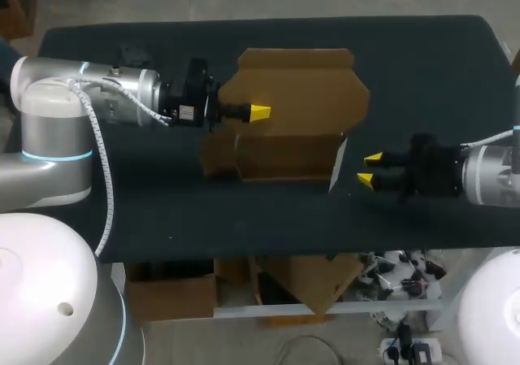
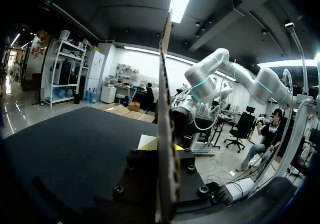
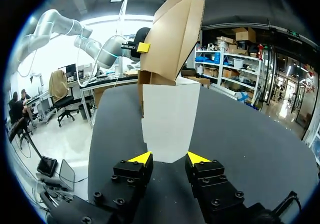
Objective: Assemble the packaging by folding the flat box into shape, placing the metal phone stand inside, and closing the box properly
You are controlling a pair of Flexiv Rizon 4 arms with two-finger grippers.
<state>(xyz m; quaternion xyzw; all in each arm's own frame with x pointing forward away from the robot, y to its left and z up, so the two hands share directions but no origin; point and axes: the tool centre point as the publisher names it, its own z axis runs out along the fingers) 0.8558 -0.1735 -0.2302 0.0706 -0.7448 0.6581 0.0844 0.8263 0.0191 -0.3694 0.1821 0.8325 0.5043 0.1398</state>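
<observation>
The brown cardboard box [image 1: 301, 89] lies partly folded in the middle of the black table, with one panel raised. My left gripper [image 1: 258, 113] is shut on the box's left side. In the left wrist view the cardboard [image 2: 165, 84] runs edge-on between the fingers of the left gripper [image 2: 164, 145]. My right gripper [image 1: 372, 170] stands open at the box's right end, just short of a white flap [image 1: 339, 163]. In the right wrist view that flap [image 3: 167, 119] reaches down to the gap between the open tips of the right gripper [image 3: 169, 159] without touching them. No phone stand is visible.
A small dark object [image 1: 134, 54] lies near the table's far left corner; I cannot tell what it is. Bare black table [image 1: 244, 219] spreads in front of the box to the near edge.
</observation>
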